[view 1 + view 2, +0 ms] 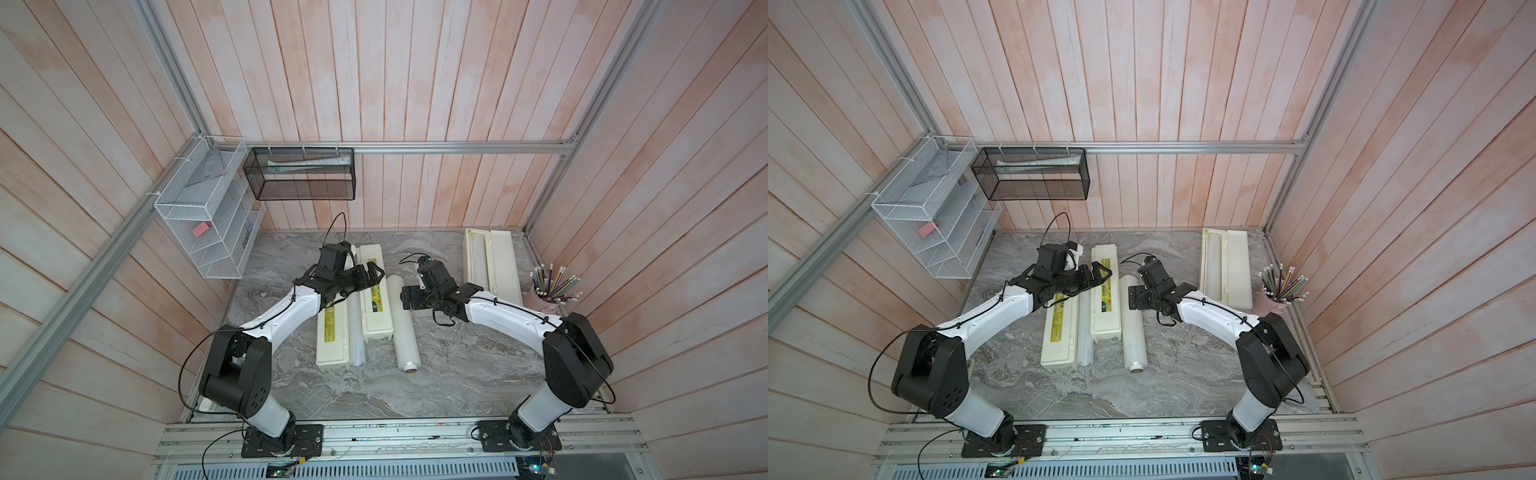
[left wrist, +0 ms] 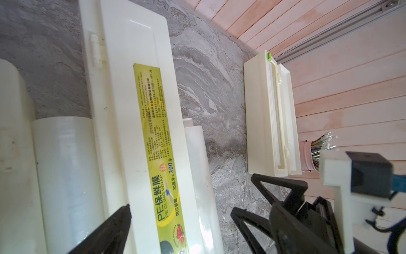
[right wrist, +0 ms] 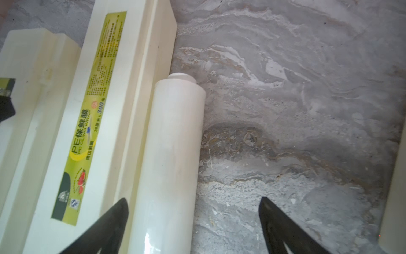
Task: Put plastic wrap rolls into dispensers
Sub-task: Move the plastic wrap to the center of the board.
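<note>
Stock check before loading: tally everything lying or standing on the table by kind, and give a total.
Dispensers: 3 (two closed, one open at the back)
Plastic wrap rolls: 3 (two on the table, one lying in the open dispenser)
Pencil cup: 1
Total: 7

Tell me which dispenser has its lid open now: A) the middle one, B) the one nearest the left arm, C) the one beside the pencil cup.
C: the dispenser beside the pencil cup lies opened flat; the left dispenser and middle dispenser have closed, labelled lids.
</note>
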Action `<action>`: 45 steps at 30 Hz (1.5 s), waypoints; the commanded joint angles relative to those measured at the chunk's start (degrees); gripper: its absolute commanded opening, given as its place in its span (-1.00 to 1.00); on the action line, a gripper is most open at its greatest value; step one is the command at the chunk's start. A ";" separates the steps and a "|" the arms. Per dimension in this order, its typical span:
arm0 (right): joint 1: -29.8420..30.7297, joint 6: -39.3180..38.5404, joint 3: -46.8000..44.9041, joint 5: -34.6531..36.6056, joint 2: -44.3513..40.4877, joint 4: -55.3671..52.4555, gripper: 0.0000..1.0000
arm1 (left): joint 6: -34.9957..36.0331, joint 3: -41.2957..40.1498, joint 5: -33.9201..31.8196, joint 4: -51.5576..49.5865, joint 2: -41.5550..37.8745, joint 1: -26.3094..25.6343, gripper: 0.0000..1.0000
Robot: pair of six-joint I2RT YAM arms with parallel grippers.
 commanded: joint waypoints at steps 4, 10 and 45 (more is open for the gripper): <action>3.07 2.60 -0.44 -1.55 4.62 0.11 0.81 | 1.05 1.19 2.17 -0.79 1.59 0.50 0.99; 2.92 2.64 -0.39 0.39 6.92 -0.96 0.76 | -0.11 -0.56 4.14 1.40 2.05 0.30 1.00; -14.70 -1.24 4.36 4.98 9.82 -7.46 0.32 | 3.23 3.85 0.34 -4.42 1.81 -3.36 1.00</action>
